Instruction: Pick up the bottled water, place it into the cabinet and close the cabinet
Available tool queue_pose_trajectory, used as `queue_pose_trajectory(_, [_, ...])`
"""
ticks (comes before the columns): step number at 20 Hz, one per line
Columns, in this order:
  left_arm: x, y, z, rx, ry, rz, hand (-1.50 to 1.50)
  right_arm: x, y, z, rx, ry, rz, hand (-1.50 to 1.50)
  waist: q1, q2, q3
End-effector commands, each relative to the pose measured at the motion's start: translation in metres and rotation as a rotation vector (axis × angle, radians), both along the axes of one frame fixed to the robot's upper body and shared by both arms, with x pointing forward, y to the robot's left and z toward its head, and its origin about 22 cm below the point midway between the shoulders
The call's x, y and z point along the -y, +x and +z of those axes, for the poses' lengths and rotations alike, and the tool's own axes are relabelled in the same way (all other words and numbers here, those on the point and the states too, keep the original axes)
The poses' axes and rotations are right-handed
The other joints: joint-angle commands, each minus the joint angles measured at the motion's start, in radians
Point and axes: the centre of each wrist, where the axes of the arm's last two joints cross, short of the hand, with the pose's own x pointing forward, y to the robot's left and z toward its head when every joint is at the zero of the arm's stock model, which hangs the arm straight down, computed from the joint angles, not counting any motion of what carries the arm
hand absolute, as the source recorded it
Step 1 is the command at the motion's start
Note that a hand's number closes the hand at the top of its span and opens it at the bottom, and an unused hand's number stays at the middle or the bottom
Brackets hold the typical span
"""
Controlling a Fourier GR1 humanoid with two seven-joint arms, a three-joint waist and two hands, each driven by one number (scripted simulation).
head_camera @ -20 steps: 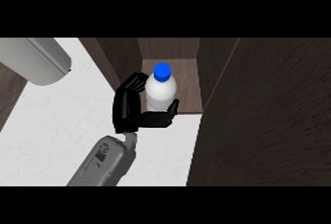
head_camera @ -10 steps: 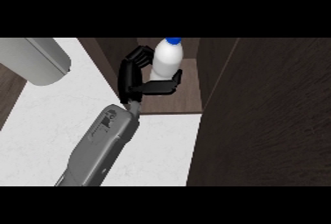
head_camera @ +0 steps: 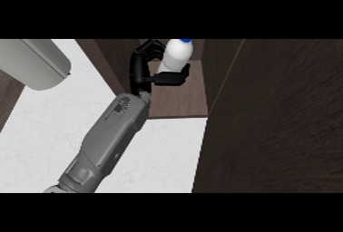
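Holding the bottled water (head_camera: pixel 177 55) deep inside the cabinet (head_camera: pixel 175 102), I have my left hand (head_camera: pixel 149 68) wrapped round its white body, thumb across the front. As I judge it, the bottle could tip if I let go before its base sits flat on the cabinet floor; I cannot tell whether it touches yet. Room is tight: the cabinet's left wall lies just beside my knuckles, and its open door (head_camera: pixel 275 122) stands close on the other side, so pulling out crooked could knock the bottle over.
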Motion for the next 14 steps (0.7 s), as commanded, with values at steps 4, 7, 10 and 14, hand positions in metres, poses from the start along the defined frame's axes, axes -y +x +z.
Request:
queue_pose_trajectory(4, [0.004,0.017,-0.007,-0.034,0.153,0.079,1.5,0.019,-0.02,0.035,0.036,0.022,0.028,-1.5,-0.007,0.004,0.0])
queue_pose_trajectory(7, [-0.006,0.017,-0.028,-0.071,0.214,0.129,1.5,0.005,-0.005,0.011,0.033,0.01,0.014,-1.5,-0.009,0.007,0.0])
queue_pose_trajectory(10, [-0.016,0.014,-0.044,-0.096,0.21,0.153,1.5,0.011,-0.017,0.023,0.031,0.021,0.0,-1.5,-0.015,0.006,-0.001])
queue_pose_trajectory(14, [-0.017,0.021,-0.04,-0.105,0.21,0.173,1.5,0.01,-0.018,0.015,0.019,0.028,0.018,-1.5,-0.021,0.008,0.0])
